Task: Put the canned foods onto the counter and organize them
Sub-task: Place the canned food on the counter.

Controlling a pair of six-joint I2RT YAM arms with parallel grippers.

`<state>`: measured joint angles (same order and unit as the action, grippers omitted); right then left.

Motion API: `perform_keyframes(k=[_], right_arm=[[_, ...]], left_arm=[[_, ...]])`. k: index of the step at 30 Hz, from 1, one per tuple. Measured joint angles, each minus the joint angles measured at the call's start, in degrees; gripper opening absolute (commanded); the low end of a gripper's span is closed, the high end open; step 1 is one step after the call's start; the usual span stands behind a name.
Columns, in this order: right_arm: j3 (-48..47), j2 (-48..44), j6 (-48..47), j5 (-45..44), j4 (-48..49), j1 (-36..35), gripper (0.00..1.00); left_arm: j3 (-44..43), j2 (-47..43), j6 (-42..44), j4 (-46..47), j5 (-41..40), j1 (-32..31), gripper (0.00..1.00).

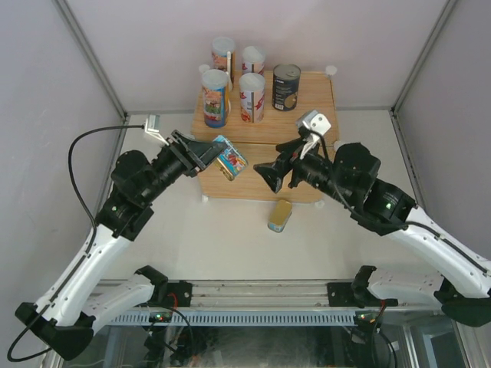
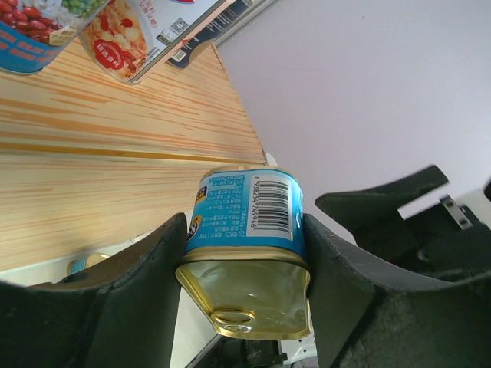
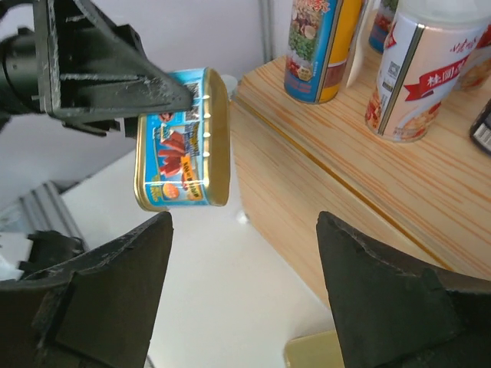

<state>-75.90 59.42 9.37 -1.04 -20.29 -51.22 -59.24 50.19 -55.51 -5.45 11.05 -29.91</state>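
My left gripper (image 1: 217, 156) is shut on a flat gold tin with a blue label (image 1: 230, 158), held in the air over the front left part of the wood-grain counter (image 1: 307, 100). The tin fills the left wrist view (image 2: 245, 249) between my fingers and shows in the right wrist view (image 3: 182, 139). My right gripper (image 1: 272, 176) is open and empty, just right of that tin, over the counter's front. A second gold tin (image 1: 280, 215) lies on the table before the counter (image 3: 322, 354). Four tall white-lidded cans (image 1: 215, 97) and a dark can (image 1: 286, 87) stand on the counter's back.
White walls with metal frame posts close in the table on three sides. A black cable (image 1: 84, 146) loops off the left arm. A white table surface (image 1: 215, 238) runs in front of the counter, with a rail at the near edge.
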Motion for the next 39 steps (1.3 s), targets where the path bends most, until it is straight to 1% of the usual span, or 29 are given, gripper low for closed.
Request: perform_keyframes(k=[2, 11, 17, 20, 25, 33, 39], right_arm=[[-0.61, 0.46, -4.42, -5.75, -0.61, -4.5, 0.77], [-0.92, 3.48, -21.94, -27.06, 0.11, -20.83, 0.86], [-0.57, 5.88, -32.39, -37.27, 3.23, -27.82, 0.9], [0.37, 6.91, -36.72, -40.7, 5.42, -29.79, 0.91], [1.03, 9.2, -41.81, -43.69, 7.78, -30.6, 0.91], [1.95, 12.96, -50.07, -46.86, 13.25, -32.52, 0.92], [2.12, 14.8, -54.14, -48.28, 16.61, -32.94, 0.92]], left_arm=[[-0.35, 0.17, -0.48, -0.72, -0.39, 0.0, 0.0], [-1.14, 0.94, -2.21, -4.46, -1.99, 0.0, 0.0], [-2.84, 1.62, -2.58, -6.36, -2.43, 0.0, 0.0], [-4.13, 2.29, -2.82, -7.32, -2.54, 0.0, 0.0], [-5.77, 3.48, -3.48, -8.94, -2.54, 0.04, 0.0], [-6.99, 4.72, -5.6, -9.16, -2.23, 0.2, 0.0], [-6.99, 4.98, -7.43, -9.11, -1.62, 0.33, 0.0]])
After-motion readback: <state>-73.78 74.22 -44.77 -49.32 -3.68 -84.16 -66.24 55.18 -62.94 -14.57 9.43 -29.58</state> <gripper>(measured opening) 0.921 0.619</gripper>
